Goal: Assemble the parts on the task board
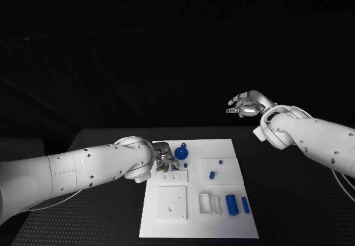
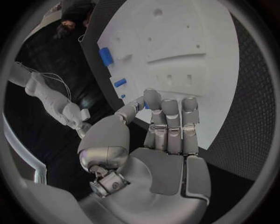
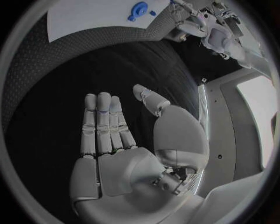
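The white task board lies in the middle of the black table. A blue round part with a knob stands near its far left corner, and my left hand hovers just left of it, over the board's far left edge. In the left wrist view the left hand has its fingers curled and seems to hold a small blue part. My right hand is raised beyond the board's far right corner; in its wrist view the right hand is part open, fingers partly curled, empty. The blue round part is visible there too.
Two blue cylinders lie side by side at the board's near right. Small blue pegs sit in the right half of the board. White blocks and recesses occupy its near left. Bare black table flanks the board.
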